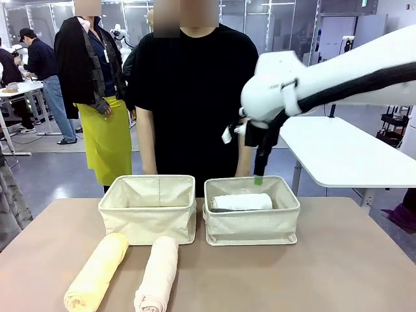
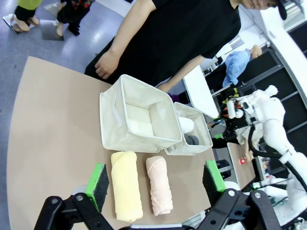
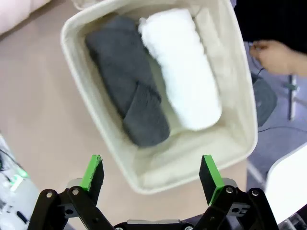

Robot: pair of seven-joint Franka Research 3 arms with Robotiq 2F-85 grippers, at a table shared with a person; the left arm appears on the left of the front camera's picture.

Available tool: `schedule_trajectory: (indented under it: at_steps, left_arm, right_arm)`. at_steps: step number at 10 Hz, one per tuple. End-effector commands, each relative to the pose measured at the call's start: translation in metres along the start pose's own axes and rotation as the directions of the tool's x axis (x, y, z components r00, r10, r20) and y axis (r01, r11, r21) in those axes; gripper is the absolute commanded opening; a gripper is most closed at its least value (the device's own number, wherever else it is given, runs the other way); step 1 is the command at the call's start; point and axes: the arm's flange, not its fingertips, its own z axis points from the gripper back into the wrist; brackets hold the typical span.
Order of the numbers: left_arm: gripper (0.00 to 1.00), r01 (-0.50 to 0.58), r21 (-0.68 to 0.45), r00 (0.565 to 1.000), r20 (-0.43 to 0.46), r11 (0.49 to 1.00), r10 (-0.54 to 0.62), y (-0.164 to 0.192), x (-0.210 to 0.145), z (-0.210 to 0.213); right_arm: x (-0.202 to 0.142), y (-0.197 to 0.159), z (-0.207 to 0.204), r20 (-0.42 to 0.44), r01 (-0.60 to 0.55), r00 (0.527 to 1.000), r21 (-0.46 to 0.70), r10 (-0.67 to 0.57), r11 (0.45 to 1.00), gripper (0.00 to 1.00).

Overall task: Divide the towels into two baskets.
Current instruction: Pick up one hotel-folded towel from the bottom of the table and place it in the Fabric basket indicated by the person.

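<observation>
A pale yellow towel [image 1: 97, 272] and a pale pink towel [image 1: 157, 273] lie rolled side by side on the table, in front of the left basket [image 1: 148, 227], which is empty. The right basket [image 1: 251, 227] holds the white towel [image 1: 242, 202] and, beside it, the dark grey towel [image 3: 129, 91]. Just above this basket's far side hangs my right gripper [image 1: 259, 177], open and empty [image 3: 151, 173]. My left gripper [image 2: 156, 178] is also open, held high on the near side of the yellow towel [image 2: 126, 184] and pink towel [image 2: 159, 184], holding nothing.
A person in a black shirt [image 1: 195, 97] stands close behind the baskets, one hand [image 3: 273, 55] near the right basket's far side. A white table [image 1: 344, 153] stands at the back right. Bare tabletop [image 1: 325, 279] lies in front of the right basket.
</observation>
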Motion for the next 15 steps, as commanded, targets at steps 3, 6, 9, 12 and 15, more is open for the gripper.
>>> schedule_trajectory:
  at_steps: [3,6,9,12,15]
  left_arm:
    - [1.0,0.0,-0.017,1.0,0.011,1.0,0.0,-0.001,0.003,0.0]
    - [1.0,0.0,-0.017,1.0,0.011,1.0,0.0,-0.001,0.003,0.0]
    - [1.0,0.0,-0.017,1.0,0.011,1.0,0.0,-0.001,0.003,0.0]
    - [1.0,0.0,-0.017,1.0,0.011,1.0,0.0,-0.001,0.003,0.0]
    - [1.0,0.0,-0.017,1.0,0.011,1.0,0.0,-0.001,0.003,0.0]
  right_arm:
    - [-0.116,0.008,0.025,0.202,0.216,0.925,0.414,-0.32,0.884,1.0]
    - [-0.226,0.005,0.019,0.272,0.313,0.758,0.645,-0.593,0.697,1.0]
    - [-0.334,0.018,-0.002,0.272,0.362,0.536,0.781,-0.799,0.509,1.0]
    - [-0.446,0.022,-0.044,0.222,0.341,0.29,0.885,-0.931,0.317,1.0]
    - [-0.506,0.021,-0.096,0.143,0.256,0.189,0.948,-0.971,0.19,1.0]
